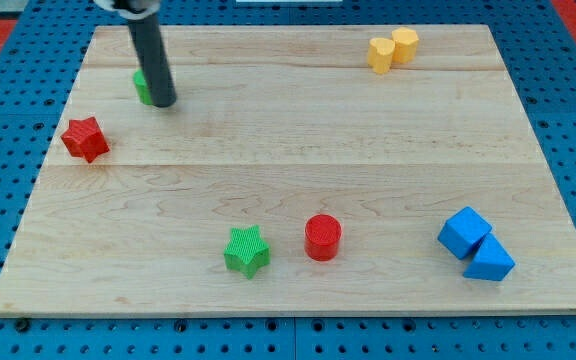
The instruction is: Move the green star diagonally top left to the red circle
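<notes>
My tip [164,103] is moving over the board's [298,130] upper left, touching or just in front of a green block [141,88] whose shape the rod hides; it is a bare rod with nothing to open or close, and it holds nothing. The green star [247,250] lies near the bottom edge, left of centre, with the red circle [322,237] just beside it on the view's right and slightly higher. The two stand apart by a narrow gap. A red star [85,138] sits at the left edge, two yellow blocks [392,48] touch at the top right, and two blue blocks [475,245] touch at the bottom right; none lies on the likely path. By my judgement the star must end up above and left of the circle, so it needs a mostly upward push. To do this well, I would first leave the green block without dragging it, then travel down the open middle of the board, pass left of the star and come round beneath it. Contact should fall on the star's lower side, centred, since its points may make it spin or slip off the rod. A slow, straight push up the view, with small corrections, should keep it clear of the circle, which could roll away if nudged.
</notes>
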Controlling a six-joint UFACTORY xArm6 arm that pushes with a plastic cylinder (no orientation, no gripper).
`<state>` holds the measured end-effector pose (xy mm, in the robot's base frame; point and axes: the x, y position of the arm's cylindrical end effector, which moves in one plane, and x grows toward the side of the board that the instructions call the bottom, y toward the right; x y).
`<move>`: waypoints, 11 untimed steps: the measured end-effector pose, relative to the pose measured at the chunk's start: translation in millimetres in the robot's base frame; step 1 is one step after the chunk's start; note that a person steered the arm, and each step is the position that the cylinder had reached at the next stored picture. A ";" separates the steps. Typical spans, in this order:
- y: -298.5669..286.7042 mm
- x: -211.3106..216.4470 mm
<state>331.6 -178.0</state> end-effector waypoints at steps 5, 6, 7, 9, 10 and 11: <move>73.9 261.3; 108.2 287.1; 125.8 249.4; 127.9 148.4; 138.2 175.9; 140.9 188.1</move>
